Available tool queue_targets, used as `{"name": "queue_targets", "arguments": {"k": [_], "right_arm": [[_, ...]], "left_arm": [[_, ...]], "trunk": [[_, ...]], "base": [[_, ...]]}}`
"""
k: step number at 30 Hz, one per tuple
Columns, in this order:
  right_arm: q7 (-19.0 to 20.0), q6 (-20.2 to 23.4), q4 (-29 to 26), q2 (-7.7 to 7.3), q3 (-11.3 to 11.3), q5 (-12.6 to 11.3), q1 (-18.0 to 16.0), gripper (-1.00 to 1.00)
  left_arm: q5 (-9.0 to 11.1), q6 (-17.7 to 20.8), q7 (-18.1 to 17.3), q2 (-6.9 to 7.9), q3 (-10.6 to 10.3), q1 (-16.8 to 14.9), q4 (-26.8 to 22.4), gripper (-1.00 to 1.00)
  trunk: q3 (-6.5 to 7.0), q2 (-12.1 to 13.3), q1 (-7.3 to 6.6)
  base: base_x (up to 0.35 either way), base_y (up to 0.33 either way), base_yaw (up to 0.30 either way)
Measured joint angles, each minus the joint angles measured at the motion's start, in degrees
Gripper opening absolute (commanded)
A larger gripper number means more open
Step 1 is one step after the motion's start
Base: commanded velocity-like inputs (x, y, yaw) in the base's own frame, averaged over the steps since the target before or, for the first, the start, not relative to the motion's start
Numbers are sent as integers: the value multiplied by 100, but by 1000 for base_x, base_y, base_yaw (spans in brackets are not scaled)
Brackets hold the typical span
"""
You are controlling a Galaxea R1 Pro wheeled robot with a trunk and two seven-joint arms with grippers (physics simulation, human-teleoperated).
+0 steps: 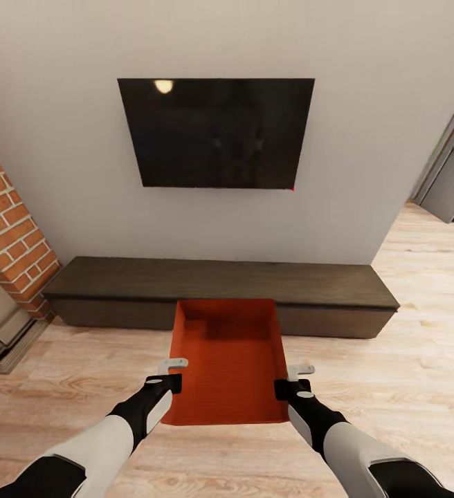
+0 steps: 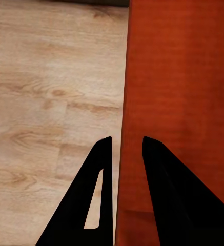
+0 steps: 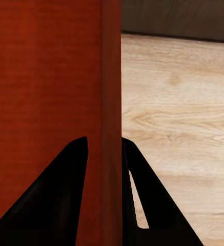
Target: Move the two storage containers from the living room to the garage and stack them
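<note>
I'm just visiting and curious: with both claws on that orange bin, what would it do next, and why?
Probably back away and turn toward the doorway. Both grippers, left and right, straddle the storage container's side walls, and it sits in front of the cabinet.

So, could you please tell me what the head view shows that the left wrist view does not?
Head view alone: the TV on the wall, the dark cabinet, the brick column, the whole open bin and both end effectors, left and right, one at each long side. Left wrist view alone: a close look at the left end effector, its fingers straddling the bin's thin wall, one inside and one outside. Shared: the orange-red bin and the light wood floor.
</note>
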Motion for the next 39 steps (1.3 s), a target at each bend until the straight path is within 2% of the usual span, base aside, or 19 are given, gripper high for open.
{"name": "queue_targets", "arguments": {"k": [39], "right_arm": [[-2, 9, 0, 2, -1, -1, 0, -100]], "left_arm": [[-2, 17, 0, 2, -1, 0, -4, -100]], "trunk": [[325, 0, 0]], "base": [[0, 0, -105]]}}
